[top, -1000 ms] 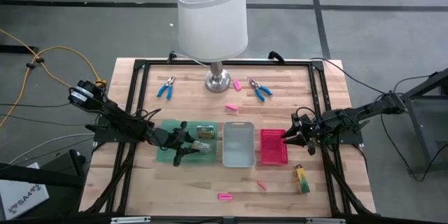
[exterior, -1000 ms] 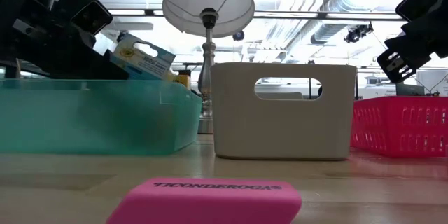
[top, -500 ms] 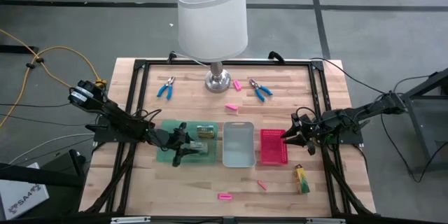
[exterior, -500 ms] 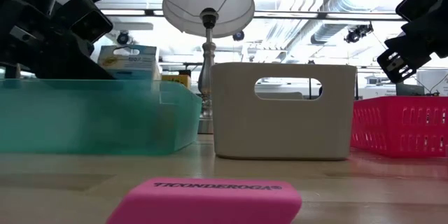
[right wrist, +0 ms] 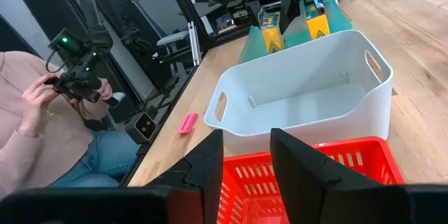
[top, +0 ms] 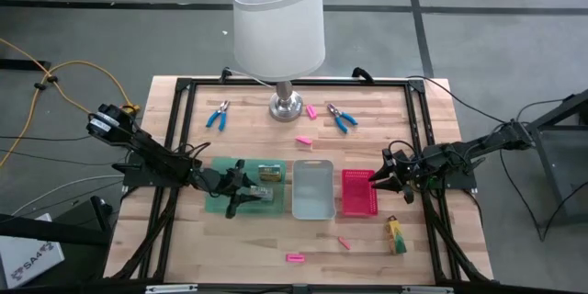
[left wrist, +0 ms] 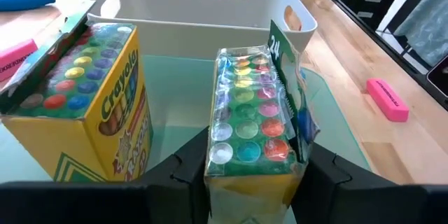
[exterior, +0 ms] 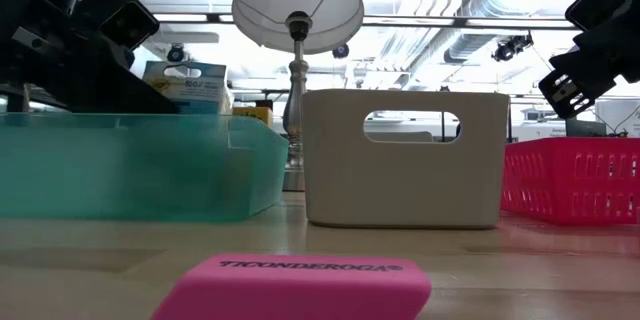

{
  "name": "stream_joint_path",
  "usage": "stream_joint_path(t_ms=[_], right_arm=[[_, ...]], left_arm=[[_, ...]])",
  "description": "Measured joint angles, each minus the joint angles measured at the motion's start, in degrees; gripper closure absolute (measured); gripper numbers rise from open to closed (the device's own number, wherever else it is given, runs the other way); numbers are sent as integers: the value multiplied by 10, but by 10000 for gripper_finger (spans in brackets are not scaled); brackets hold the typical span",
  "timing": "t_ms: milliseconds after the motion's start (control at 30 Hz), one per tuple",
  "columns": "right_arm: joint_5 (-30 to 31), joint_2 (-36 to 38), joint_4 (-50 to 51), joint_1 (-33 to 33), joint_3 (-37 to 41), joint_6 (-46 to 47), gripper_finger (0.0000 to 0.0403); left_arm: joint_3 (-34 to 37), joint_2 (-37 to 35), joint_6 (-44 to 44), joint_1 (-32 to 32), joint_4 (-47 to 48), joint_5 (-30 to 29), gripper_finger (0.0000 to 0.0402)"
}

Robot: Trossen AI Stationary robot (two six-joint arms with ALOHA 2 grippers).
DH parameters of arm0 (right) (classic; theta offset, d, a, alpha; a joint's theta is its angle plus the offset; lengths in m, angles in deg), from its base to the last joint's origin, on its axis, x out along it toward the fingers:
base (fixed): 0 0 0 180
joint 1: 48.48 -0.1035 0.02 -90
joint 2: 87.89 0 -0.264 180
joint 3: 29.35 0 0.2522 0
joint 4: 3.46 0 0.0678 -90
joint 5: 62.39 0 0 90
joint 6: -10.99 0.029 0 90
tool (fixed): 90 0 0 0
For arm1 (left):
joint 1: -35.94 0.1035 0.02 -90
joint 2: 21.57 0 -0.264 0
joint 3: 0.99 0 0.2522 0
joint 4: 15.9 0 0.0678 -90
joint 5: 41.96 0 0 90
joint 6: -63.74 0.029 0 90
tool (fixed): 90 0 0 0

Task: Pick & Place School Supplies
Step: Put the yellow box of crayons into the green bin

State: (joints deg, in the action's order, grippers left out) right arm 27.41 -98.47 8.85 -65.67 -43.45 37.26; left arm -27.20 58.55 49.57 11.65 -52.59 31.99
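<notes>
While the left pincer (left wrist: pixel 245 175) pinches a crayon pack (left wrist: pixel 255 108) upright inside the green tray (top: pixel 219 204), its light, thin card looks crushable; broad side faces suit gripping. Right pincer (right wrist: pixel 241 161) hovers spread over the pink tray (top: pixel 359 193), at 3 o'clock.

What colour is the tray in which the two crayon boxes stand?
Green: the tray holding the crayon boxes is translucent teal-green, clearest in the left wrist view.
</notes>
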Motion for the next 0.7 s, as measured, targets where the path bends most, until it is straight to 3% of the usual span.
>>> stream_joint_path(t_ms=[233, 700], right_arm=[[0, 0, 0, 0, 0, 0, 292], [0, 0, 0, 0, 0, 0, 292]], left_arm=[[-1, 0, 20, 2, -21, -3, 290], [-2, 3, 43, 29, -40, -23, 291]])
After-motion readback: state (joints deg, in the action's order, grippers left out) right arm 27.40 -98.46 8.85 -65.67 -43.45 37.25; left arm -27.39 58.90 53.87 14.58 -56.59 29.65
